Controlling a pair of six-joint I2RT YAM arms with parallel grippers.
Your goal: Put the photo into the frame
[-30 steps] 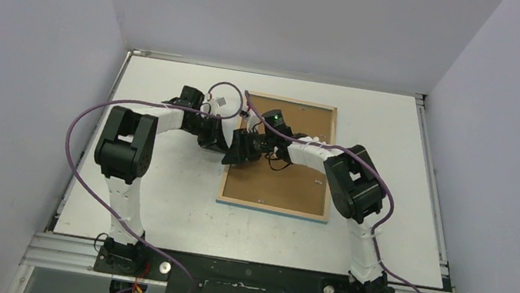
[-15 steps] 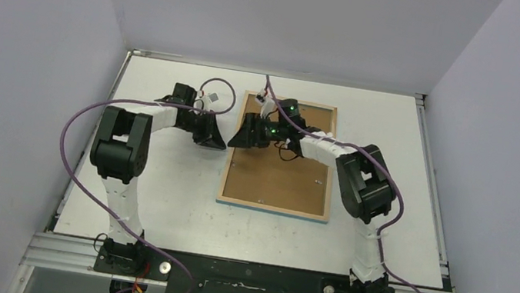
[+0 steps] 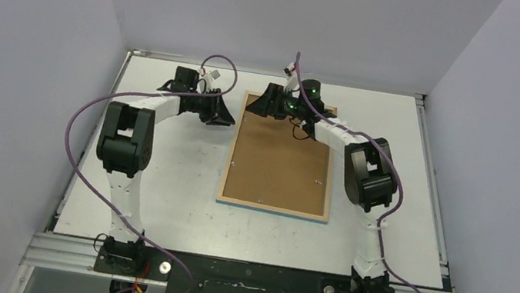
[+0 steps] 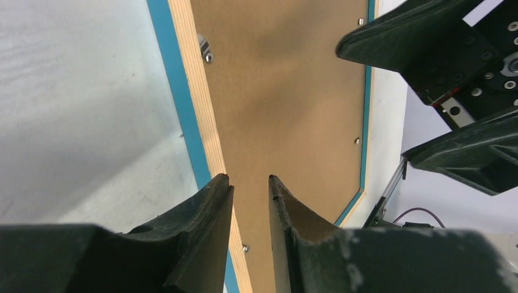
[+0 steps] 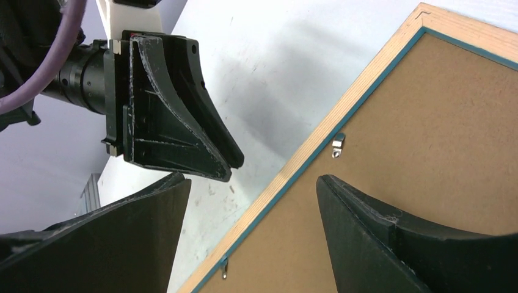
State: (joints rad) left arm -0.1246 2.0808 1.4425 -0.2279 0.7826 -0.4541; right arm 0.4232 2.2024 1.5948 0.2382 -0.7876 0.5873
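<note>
the table [image 3: 170, 203] is carrying the frame [image 3: 271, 208] face down, its wooden rim and thin blue lip ringing the brown backing board [image 3: 277, 165] that is sitting inside it; the photo is showing in no view, so whether it is lying beneath that board cannot be told. the right gripper [image 5: 251, 178] is hovering over the frame's far left corner, jaws spread wide and gripping nothing, with the rim running diagonally under the gap. the left gripper [image 4: 249, 178] is hanging near it, just outside that corner, jaws parted only a sliver and holding nothing, with the left rim directly below its tips. a small metal clip [image 5: 338, 145] is lying just ahead of the right jaws at the board's edge, and a second clip [image 5: 225, 267] is sitting below the gap, nearer the wrist. the step in hand is probably working these clips: it is looking wise to be lowering one right fingertip beside a clip and pushing it flat along the board while the left jaws are pressing on the rim against sliding, and to be keeping the two close grippers from touching
</note>
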